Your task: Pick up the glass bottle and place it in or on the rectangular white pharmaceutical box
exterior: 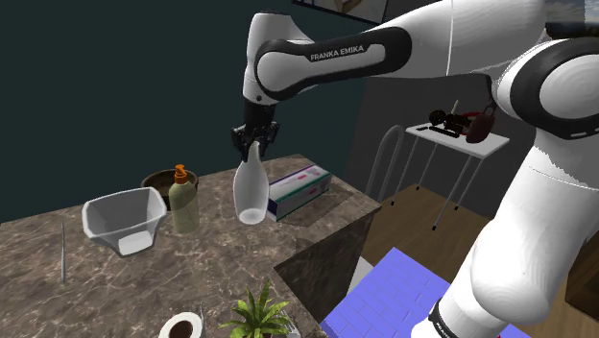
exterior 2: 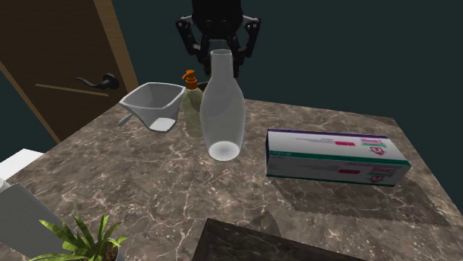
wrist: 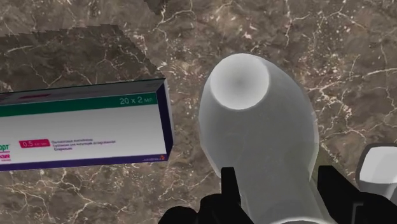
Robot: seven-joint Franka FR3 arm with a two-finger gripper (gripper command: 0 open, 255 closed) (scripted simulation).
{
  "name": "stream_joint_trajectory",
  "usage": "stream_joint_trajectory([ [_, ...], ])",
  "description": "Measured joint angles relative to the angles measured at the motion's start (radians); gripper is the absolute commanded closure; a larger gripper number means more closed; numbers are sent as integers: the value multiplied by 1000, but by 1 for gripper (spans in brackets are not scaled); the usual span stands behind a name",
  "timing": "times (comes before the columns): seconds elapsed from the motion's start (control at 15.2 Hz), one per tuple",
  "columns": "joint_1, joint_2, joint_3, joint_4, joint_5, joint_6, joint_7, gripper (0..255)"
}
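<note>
While gripper [exterior: 253,144] holds bottle [exterior: 250,192], arm [exterior: 336,56] reads "FRANKA EMIKA".

Arm [exterior: 350,53], dark upper link, shoulder view: white capitals "FRANKA EMIKA".

Box [wrist: 83,130], wrist view: green band along the top edge carries white "20 x 2", then two small letters. Lower down, a pink-outlined tag starts "0,5"; the rest is too fine to read. Grey lines beneath are illegible.

Second exterior view: the print on the box is unreadable.
</note>
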Motion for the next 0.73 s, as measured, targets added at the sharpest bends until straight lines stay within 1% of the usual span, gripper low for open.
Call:
stream_joint_trajectory([
  [0.73, 2, -5, 2, 139, 5, -144, -8, 255],
])
